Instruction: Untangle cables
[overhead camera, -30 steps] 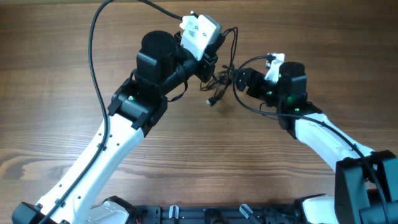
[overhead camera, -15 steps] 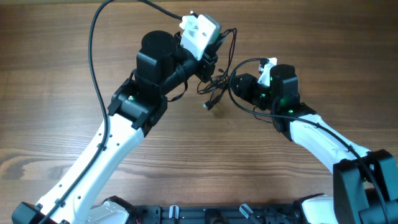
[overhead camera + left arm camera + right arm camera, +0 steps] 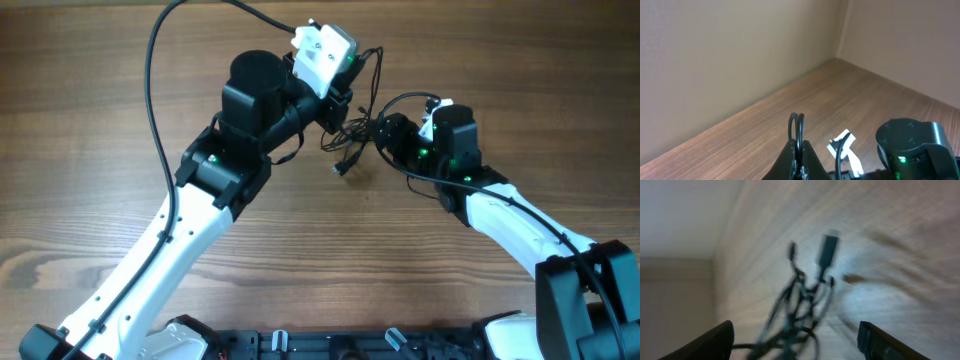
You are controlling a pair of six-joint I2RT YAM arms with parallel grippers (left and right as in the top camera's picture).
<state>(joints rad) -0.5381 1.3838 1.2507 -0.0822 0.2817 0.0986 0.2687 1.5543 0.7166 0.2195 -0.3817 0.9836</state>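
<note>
your left gripper (image 3: 797, 150) is pinched closed on a loop of the tangled cables (image 3: 352, 135), which sit between your two grippers over the wooden table (image 3: 100, 150). your right gripper (image 3: 796, 330) is spread wide, facing the blurred tangle.

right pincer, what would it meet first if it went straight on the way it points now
Most likely the cable tangle: in the right wrist view it sits straight ahead of the right pincer, between its open fingers. The picture is blurred, so depth is unclear.
</note>
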